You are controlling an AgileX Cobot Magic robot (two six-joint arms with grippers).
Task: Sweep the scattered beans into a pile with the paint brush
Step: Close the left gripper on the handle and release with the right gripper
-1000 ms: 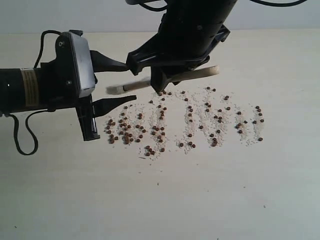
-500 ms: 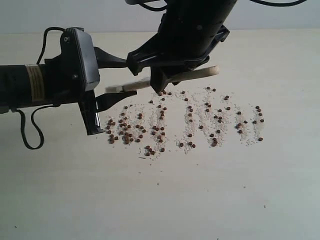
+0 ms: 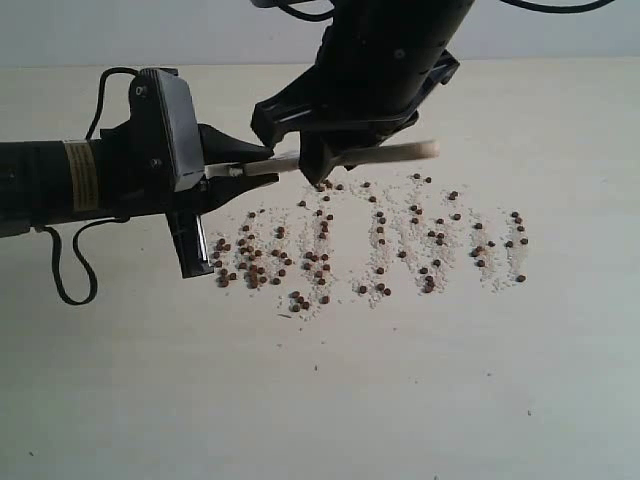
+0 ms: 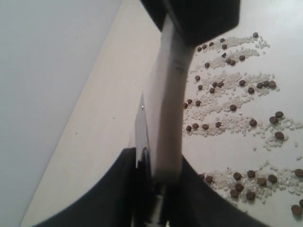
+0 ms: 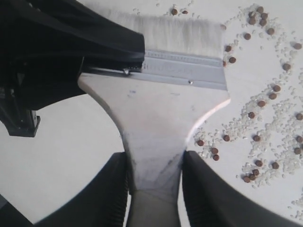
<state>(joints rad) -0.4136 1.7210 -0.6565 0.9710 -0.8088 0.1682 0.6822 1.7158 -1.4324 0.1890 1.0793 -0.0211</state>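
Found the beans (image 3: 320, 250) scattered over the table (image 3: 420, 400) in several loose rows, mixed with pale grit, with no pile anywhere. Judged the sweeping itself not yet begun: no cleared lane, no heaped edge.

Saw the paint brush (image 3: 350, 157) lying roughly level over the far edge of the spread, bristles toward the left arm and handle tip poking out past the right arm. Could not tell whether the bristles touched the table.

Noted the right end effector (image 3: 322, 165) clenched on the cream handle, with a finger (image 5: 203, 189) on each side of its narrow neck. Noted the left end effector (image 3: 232, 172) grasping the same brush at the silver band beside the bristles, squeezed across the flat faces as far as the left wrist view showed.

Read this as a hand-over or a shared re-grip between the arms. Reckoned nearly everything left to do: release by one arm, bristles tipped down onto the table, then strokes pulling the rows from both ends into one heap.
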